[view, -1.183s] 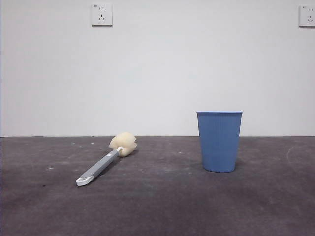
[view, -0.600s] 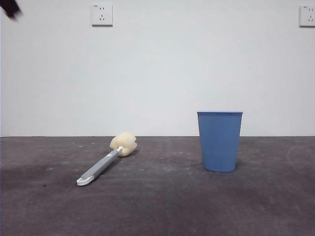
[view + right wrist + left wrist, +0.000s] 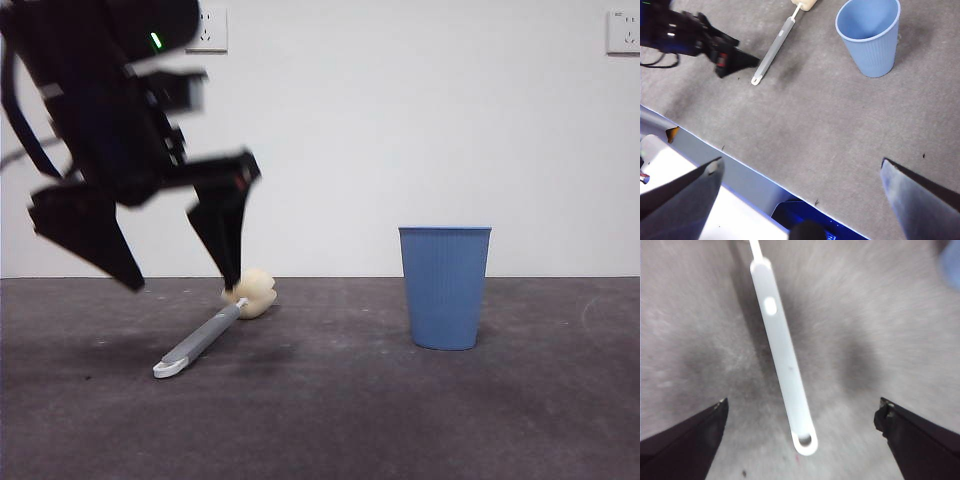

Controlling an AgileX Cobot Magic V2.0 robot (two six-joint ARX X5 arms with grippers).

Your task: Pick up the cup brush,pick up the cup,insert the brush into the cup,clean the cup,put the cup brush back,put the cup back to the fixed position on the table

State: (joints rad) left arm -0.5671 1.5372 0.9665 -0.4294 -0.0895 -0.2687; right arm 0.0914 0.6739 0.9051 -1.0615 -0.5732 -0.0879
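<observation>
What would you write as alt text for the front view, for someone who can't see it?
The left gripper, jaws open, hangs just above the cup brush, which lies flat on the dark table. The blue cup stands upright, apart from the brush, before a white wall with two sockets.

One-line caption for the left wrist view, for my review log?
Left gripper, fingers open, above the cup brush handle lying on the table.

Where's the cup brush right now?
The cup brush lies flat on the table, left of the cup in the front view, under the open left gripper.
</observation>
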